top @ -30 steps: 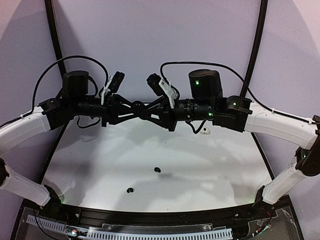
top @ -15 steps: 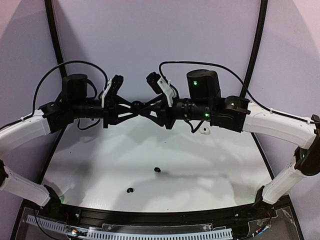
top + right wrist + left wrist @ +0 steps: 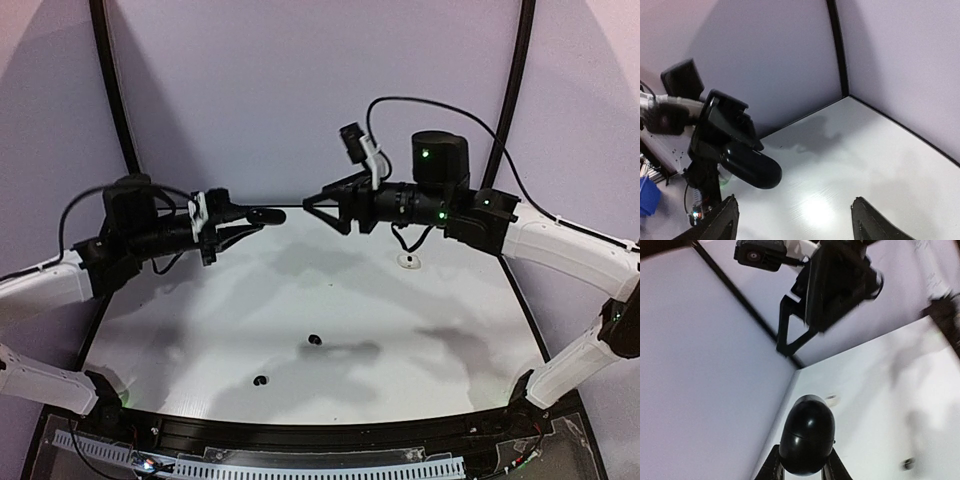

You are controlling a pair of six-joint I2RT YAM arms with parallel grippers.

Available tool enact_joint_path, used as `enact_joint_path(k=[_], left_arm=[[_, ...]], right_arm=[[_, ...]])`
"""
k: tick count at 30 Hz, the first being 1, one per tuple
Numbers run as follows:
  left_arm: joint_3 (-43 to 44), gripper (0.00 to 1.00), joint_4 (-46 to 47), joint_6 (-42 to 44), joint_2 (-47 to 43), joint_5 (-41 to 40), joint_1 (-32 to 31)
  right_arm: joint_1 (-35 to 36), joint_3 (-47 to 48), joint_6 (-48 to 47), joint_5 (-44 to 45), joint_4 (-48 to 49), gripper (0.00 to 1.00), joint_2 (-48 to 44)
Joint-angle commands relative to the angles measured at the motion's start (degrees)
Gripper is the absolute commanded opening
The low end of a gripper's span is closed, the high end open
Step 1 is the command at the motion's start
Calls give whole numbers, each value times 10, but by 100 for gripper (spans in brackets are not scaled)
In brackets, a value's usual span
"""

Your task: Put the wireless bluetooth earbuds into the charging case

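Up above the tabletop [image 3: 200,330], the left gripper [image 3: 243,216] was clamped on one black charging case [image 3: 268,213], a glossy egg-shaped shell with a fine seam across it. The case's long axis ran level and crosswise in the overhead view. Its butt end sat between the left fingers and its free rounded end pointed toward the right arm. In the left wrist view it stuck straight out from the fingers, which pinched it on both sides.

The right gripper [image 3: 312,204] faced that rounded end from the opposite side, near it but not touching. Its jaws stood apart with nothing between them, and in its own wrist view the two fingertips framed bare tabletop.

Two black earbuds lay on the tabletop, well apart from the case and much lower in the overhead view. The farther black earbud [image 3: 313,340] sat close to the middle, and the nearer black earbud [image 3: 261,380] lay down and to the left of it, toward the arm bases. Each was a small dark dot, too small to tell which way it faced.

One small white object [image 3: 408,261] rested on the tabletop beneath the right arm's wrist, and its shape could not be made out.

Pale lilac walls enclosed the back and sides. Two black corner posts [image 3: 112,90] rose behind the arms, and one looping black cable [image 3: 440,105] arched over the right wrist.
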Motion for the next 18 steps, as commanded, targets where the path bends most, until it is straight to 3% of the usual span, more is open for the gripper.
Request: enact_joint_path(k=[1,3,4,8,12,18], left_arm=[[-81,1,213,209,-17,-127,-4],[-115,1,287,286,-14,-136,-6],[-136,1,329,308,-13,-135,-8],[-179,1,423,407,-8,-123,-11],[-206,1,464,483,-5,-113,-17],[-215,1,479,522,8,-113,-19]], right_arm=[[-21,14,163,-38,32,87,14],[-21,29,204,-66,51,98,34],[-20,30,234,-78,74,97,44],[-20,33,285,-90,100,85,71],[-18,61,313,-132,125,83,110],[-11,114,302,-216,125,75,157]])
